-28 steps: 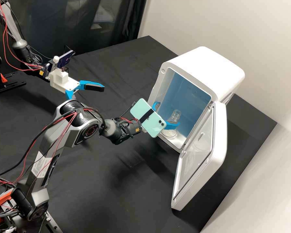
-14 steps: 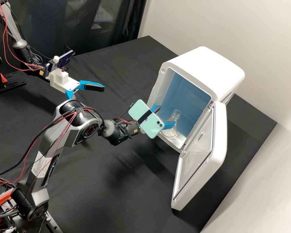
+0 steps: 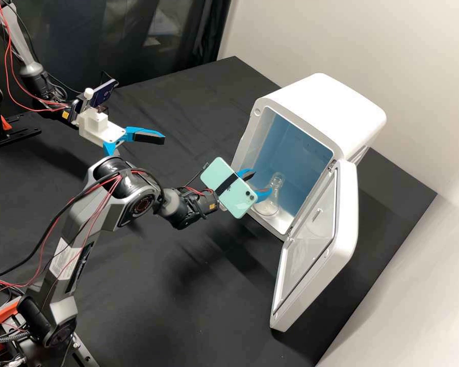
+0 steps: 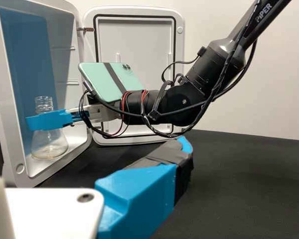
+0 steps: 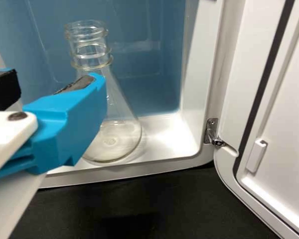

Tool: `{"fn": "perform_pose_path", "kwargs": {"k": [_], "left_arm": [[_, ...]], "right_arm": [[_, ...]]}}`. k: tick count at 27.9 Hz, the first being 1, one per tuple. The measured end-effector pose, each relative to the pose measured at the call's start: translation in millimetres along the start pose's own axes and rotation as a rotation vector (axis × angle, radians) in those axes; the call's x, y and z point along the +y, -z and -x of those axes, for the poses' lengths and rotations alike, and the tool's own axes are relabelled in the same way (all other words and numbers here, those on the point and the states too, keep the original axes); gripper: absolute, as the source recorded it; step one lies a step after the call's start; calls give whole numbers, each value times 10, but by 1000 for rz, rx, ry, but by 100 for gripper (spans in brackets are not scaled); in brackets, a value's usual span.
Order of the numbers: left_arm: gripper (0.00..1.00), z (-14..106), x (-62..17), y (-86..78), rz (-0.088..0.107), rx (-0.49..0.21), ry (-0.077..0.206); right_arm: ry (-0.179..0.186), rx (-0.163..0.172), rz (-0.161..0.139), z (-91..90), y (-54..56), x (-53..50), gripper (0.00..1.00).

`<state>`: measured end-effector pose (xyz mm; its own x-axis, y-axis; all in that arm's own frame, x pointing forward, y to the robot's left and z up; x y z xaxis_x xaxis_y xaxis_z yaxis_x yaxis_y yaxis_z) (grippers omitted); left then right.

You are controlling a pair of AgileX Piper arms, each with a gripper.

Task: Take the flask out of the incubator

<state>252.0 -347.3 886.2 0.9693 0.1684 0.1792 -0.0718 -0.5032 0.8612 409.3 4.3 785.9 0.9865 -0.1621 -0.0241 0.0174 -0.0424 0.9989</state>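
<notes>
the high view sits fixed above and well back, looking forward and down at a middling slant over the black bench (image 3: 188, 285), so both arms and the whole open incubator (image 3: 321, 109) fit in it. the left wrist view rides low over the bench, well back from the incubator, facing level towards its open front and side-on to the right arm (image 4: 199, 89), while the right wrist view sits close at the opening, looking into the blue chamber beside the open door (image 5: 274, 124). all three share the chamber with the flask (image 5: 114, 129); the high and left wrist views also share the right arm.
</notes>
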Motion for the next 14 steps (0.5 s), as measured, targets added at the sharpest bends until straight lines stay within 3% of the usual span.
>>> {"fn": "perform_pose_path", "kwargs": {"k": [14], "left_arm": [[100,0,0,0,0,0,0]], "right_arm": [[4,-5,2,-12,-33,-31,0]]}}
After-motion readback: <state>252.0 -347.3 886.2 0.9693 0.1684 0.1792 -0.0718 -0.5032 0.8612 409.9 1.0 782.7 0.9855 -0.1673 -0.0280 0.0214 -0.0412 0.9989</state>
